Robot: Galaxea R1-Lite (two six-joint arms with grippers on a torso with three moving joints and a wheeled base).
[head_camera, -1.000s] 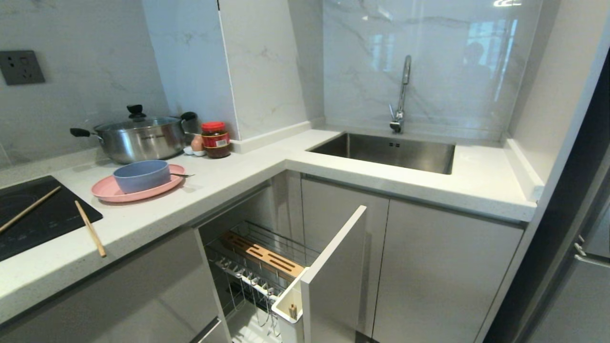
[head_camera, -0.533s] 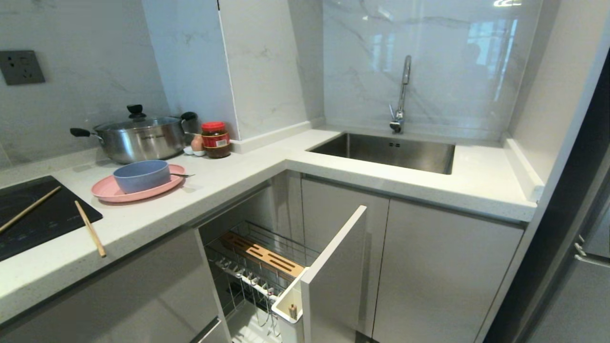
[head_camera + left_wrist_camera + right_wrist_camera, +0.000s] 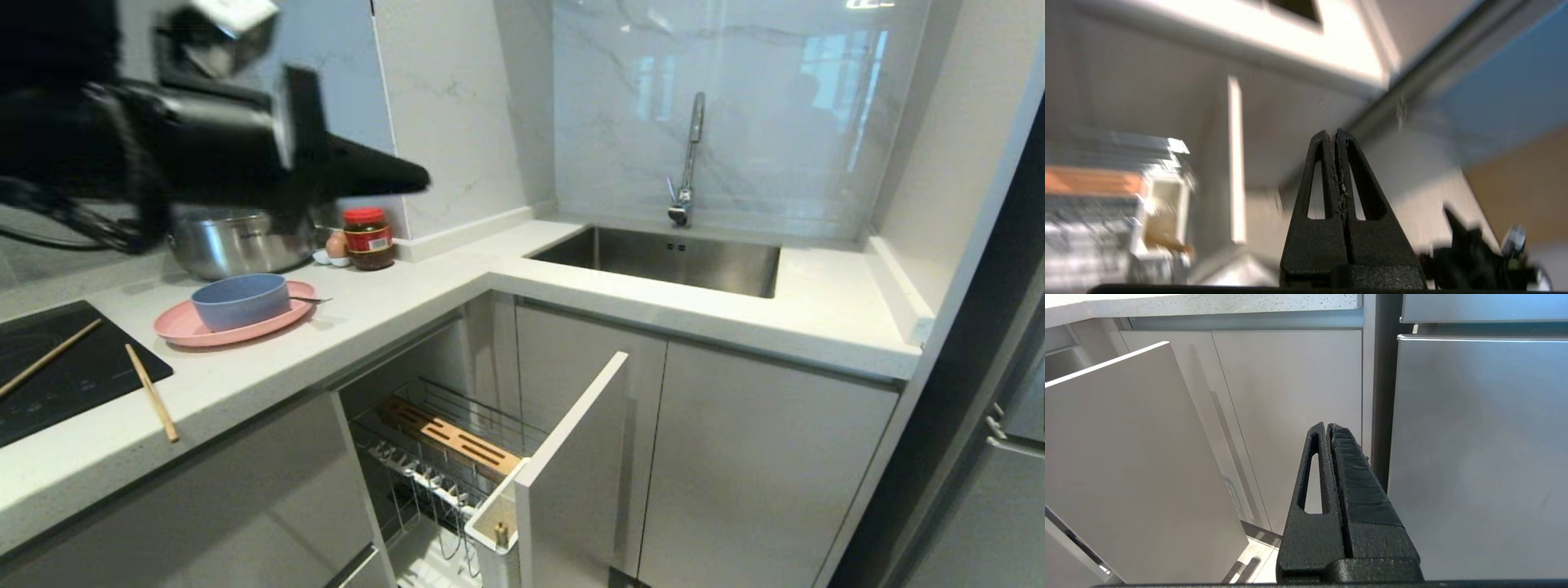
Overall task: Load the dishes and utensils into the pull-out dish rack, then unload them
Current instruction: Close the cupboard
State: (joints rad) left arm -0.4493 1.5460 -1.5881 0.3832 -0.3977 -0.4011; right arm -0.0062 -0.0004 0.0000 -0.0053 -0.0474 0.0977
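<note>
Nearest, low at the front, the pull-out dish rack point(image 3: 445, 457) stands drawn out of the cabinet run, its narrow white front panel point(image 3: 571, 482) angled outward. Its wire basket carries a slotted wooden board point(image 3: 449, 437), with a white utensil cup point(image 3: 494, 523) just behind the panel. The right gripper point(image 3: 1329, 428) hangs low before the closed cabinet doors, beside that panel, its fingers pressed together on nothing.

Above, on the white countertop point(image 3: 392, 314), one chopstick point(image 3: 151, 403) lies across the corner of the black cooktop point(image 3: 73, 367), its tip close to the counter's front edge; the other chopstick point(image 3: 49, 357) rests wholly on the cooktop, apart from the first. Farther back sits the pink plate point(image 3: 188, 327) with the pale-blue bowl point(image 3: 239, 300) standing in it and a slim metal utensil point(image 3: 314, 300) poking out at the plate's rim.

The left gripper point(image 3: 412, 175) hovers well above all of these, pointing level toward the sink point(image 3: 661, 261), clenched and empty; plate and bowl lie below and behind its tip.

Behind the plate stands the steel pot point(image 3: 237, 241), partly hidden by the arm, then an egg point(image 3: 336, 245) and a red-lidded jar point(image 3: 369, 238) against the wall. A wide bare stretch of counter runs between plate and sink, above the rack.
</note>
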